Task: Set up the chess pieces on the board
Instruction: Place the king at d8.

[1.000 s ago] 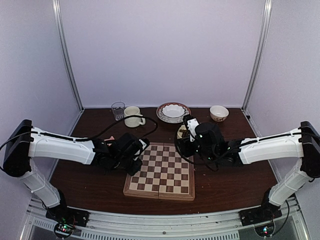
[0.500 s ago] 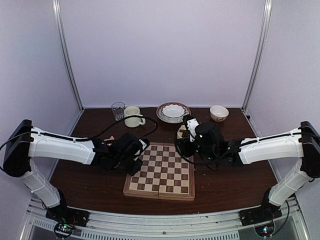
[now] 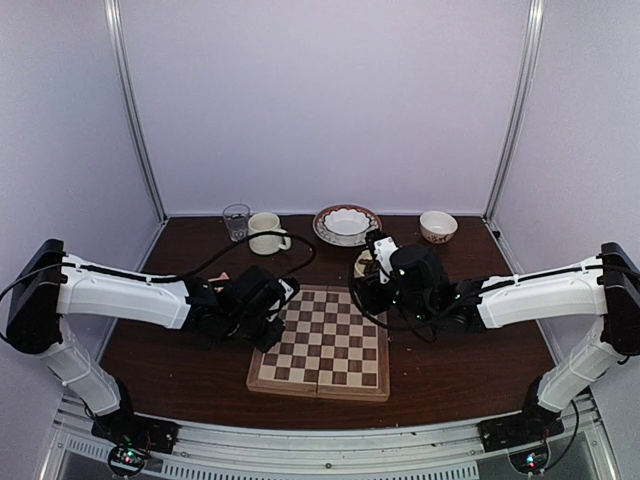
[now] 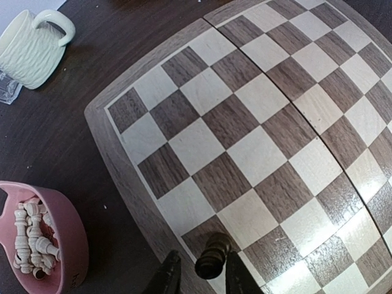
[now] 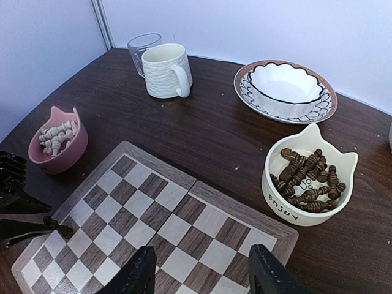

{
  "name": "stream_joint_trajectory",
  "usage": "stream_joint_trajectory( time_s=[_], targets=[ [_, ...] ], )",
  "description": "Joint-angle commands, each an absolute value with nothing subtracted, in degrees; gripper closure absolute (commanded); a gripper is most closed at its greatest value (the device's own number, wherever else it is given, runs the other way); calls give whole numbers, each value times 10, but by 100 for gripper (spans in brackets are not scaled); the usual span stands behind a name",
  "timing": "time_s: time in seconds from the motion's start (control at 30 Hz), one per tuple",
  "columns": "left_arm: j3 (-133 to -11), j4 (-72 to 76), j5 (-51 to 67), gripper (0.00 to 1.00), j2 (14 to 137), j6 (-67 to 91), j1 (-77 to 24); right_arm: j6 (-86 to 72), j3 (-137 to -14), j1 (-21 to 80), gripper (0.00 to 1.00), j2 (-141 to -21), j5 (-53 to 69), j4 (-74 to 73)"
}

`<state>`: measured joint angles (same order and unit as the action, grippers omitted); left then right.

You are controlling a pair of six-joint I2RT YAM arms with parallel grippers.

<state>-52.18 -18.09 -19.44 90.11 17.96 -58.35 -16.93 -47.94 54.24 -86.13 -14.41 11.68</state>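
Nothing has visibly shifted in the last second: both arms hold their poses over the board [image 3: 322, 345].

One dark piece [image 4: 212, 256] is clamped in the left hand [image 4: 199, 277], poised over a dark square at the board's left edge; I cannot tell whether it touches the wood. The right hand [image 5: 201, 272] hangs with fingers apart and empty, near the cream bowl [image 5: 288, 211] of remaining dark pieces [image 5: 306, 177]. Pale pieces [image 4: 30, 236] wait in a pink bowl [image 4: 70, 245] on the surface [image 4: 122, 37]. Placing has barely begun, with no piece standing free. The next move calls for lowering this one upright, centred, then releasing.
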Motion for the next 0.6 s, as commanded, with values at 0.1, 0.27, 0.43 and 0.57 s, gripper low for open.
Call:
stream_joint_trajectory(
  time_s=[0.1,0.27,0.43,0.57],
  targets=[
    [-539,-178,-187,78,903,180,-585,-169,-477,540,45,-850,-149,115],
    [-540,-180,-192,85,903,181,-585,-169,-477,540,45,-848,-149,115],
    [-540,-183,-198,86,901,181,-585,-169,-478,540,45,-850,-149,114],
    [-540,-184,-198,86,901,179,-585,-169,-478,540,45,-849,-149,114]
  ],
)
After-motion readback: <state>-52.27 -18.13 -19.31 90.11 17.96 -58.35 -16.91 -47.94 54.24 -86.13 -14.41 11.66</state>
